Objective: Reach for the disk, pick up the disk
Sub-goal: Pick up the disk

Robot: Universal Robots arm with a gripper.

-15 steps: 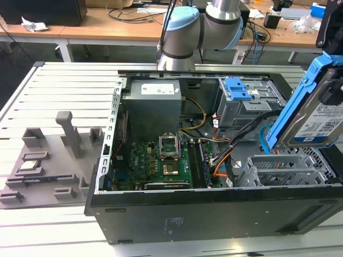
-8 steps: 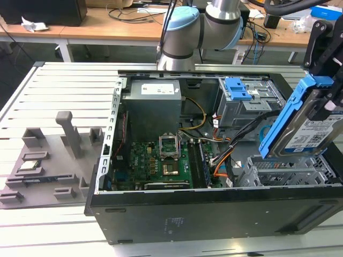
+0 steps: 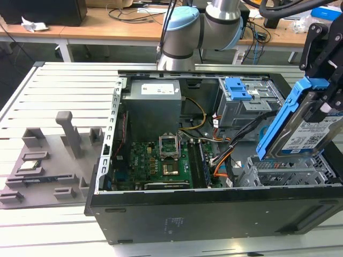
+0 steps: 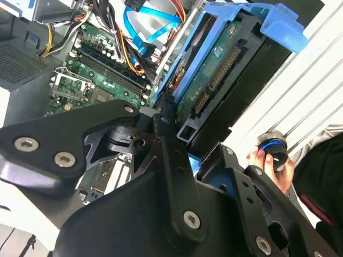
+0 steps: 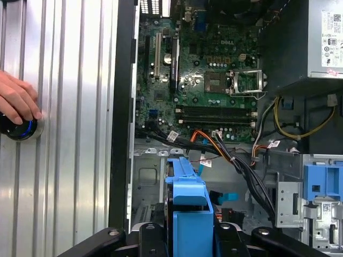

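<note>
One disk [image 3: 308, 131] (blue-railed) clamped in the end effector [image 3: 328, 104], above one computer case [image 3: 214, 214].

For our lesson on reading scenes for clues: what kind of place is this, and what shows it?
Probably a robotics lab or workshop: a robot arm over an opened computer case on a slatted metal table, its hand holding the disk, with cluttered desks behind.

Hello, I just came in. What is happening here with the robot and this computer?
The arm's gripper is shut on the disk, a hard drive in blue rails, and holds it tilted above the drive cage at the exterior view's right end of the open computer case. The disk is already lifted out. In both wrist views, a person's hand rests on a round blue-ringed button on the ribbed table beside the case.
</note>
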